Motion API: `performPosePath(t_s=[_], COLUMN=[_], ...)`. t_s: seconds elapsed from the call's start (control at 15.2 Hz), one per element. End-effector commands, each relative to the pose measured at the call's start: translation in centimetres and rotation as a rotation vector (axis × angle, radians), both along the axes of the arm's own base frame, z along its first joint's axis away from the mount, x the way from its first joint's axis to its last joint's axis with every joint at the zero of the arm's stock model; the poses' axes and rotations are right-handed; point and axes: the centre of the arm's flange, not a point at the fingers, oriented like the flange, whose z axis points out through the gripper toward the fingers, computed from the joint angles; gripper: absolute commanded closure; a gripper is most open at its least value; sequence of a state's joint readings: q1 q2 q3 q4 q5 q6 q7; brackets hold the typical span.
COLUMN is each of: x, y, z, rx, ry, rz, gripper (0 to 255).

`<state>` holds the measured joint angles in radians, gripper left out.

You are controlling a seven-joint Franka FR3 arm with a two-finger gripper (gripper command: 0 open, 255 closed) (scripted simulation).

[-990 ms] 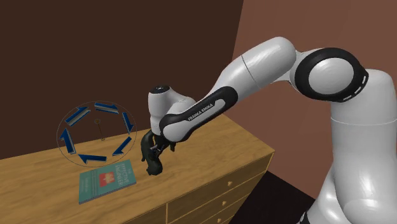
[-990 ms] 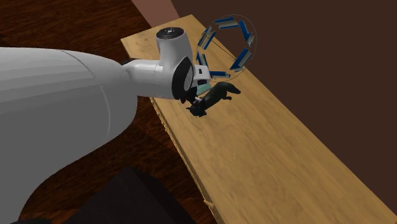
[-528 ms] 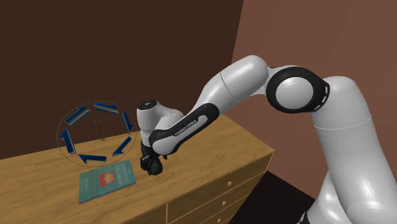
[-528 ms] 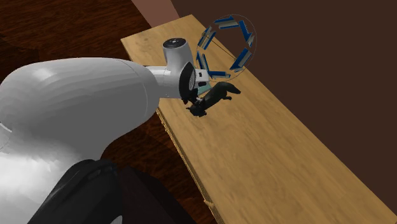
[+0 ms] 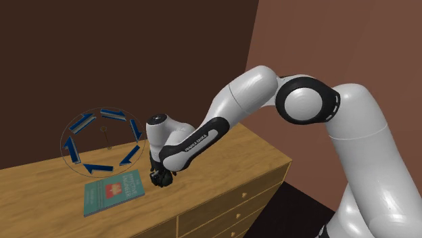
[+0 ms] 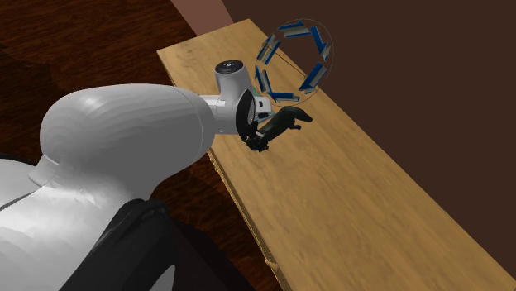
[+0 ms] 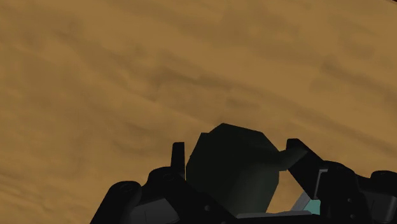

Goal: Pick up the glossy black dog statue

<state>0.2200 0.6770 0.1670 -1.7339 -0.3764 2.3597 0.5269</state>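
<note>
The glossy black dog statue (image 6: 287, 122) stands on the wooden dresser top (image 6: 355, 207), near its front edge. My black gripper (image 6: 261, 126) has come down over the dog's body from above. In the shoulder view the dog (image 5: 162, 179) is a dark lump largely covered by the hand, next to the teal book. Seen from the wrist, the dog's dark faceted body (image 7: 232, 168) sits between the two fingers (image 7: 178, 156), which stand apart on either side of it. The gripper (image 7: 236, 151) is still open around the dog. The statue still rests on the wood.
A teal book (image 5: 113, 191) lies flat beside the dog. A ring-shaped ornament of blue plates (image 5: 101, 140) stands behind it, close to the hand. The dresser's front edge and drawers (image 5: 230, 209) drop away below. Bare wood (image 6: 372, 223) stretches toward the second exterior view's right.
The hand has sunk lower over the dog, the elbow has swung down, and the fingers are still open, around the statue's body.
</note>
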Motion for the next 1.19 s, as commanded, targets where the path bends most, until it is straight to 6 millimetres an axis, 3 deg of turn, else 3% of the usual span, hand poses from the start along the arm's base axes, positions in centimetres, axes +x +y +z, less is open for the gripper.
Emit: performPosePath(t_s=[0.0, 0.46, 1.12], x=[0.0, 0.0, 0.0], y=[-0.1, 0.0, 0.0], z=[-0.1, -0.1, 5.2], rx=[0.000, 0.000, 0.000], ry=[0.000, 0.000, 0.000], rz=[-0.001, -0.001, -0.001], gripper=[255, 255, 255])
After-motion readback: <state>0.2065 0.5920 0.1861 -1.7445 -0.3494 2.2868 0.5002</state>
